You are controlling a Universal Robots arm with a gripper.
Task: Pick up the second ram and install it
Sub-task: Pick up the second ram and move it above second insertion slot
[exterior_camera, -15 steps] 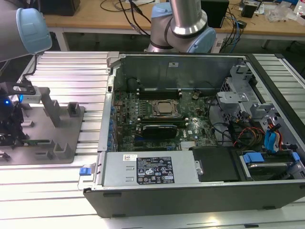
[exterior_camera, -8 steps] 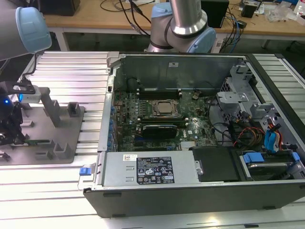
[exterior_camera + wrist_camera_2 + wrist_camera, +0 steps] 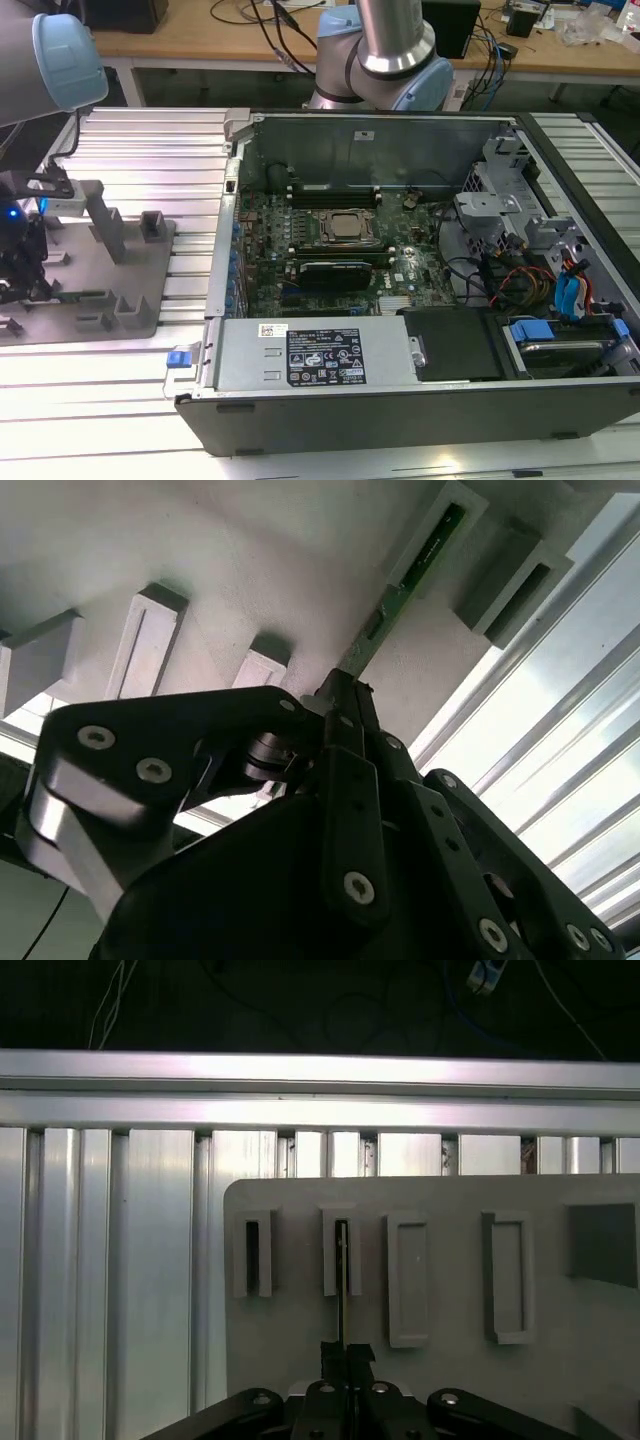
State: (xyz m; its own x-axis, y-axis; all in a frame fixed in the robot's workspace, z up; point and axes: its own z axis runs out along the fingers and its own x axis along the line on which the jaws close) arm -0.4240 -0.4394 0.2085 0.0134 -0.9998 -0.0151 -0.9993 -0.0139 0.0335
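The second ram [image 3: 405, 580] is a thin green stick standing on edge in a slot of the grey holder block [image 3: 250, 550]. In both wrist views my gripper [image 3: 340, 695] is shut on its near end. The first wrist view shows the ram [image 3: 341, 1280] edge-on as a thin line running from the slot down to the gripper [image 3: 346, 1355]. In the exterior view the gripper [image 3: 22, 268] hangs over the grey holder block [image 3: 110, 275] at the exterior view's left, well away from the open computer case [image 3: 400, 400].
Inside the case the motherboard carries a CPU socket [image 3: 345, 228] with long black slots [image 3: 335, 190] beside it. A drive cage and cables [image 3: 530, 260] fill its right side. The holder has several other raised slots [image 3: 410, 1280]. Ribbed aluminium table [image 3: 110, 1260] surrounds everything.
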